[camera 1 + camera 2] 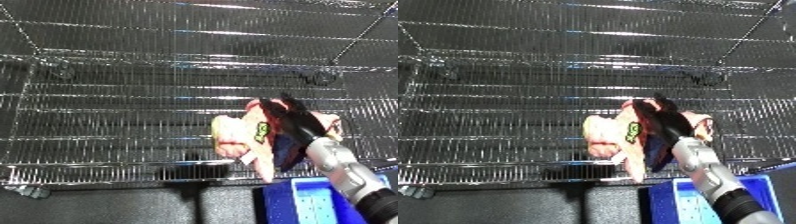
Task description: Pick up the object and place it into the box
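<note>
My right hand (289, 120) with fingers curled around a soft pink toy (244, 137), holding it up over the wire shelf (107, 115), the blue bin (315, 202) just below near my arm

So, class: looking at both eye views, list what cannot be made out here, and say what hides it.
- Right hand: whether its fingers curl round the pink toy is unclear; the hand covers the contact in both views.
- Toy's label: too blurred to read.
- Blue bin: cut off by the lower edge, and the forearm crosses it; its contents are hidden.
- Left hand: in neither view.
</note>
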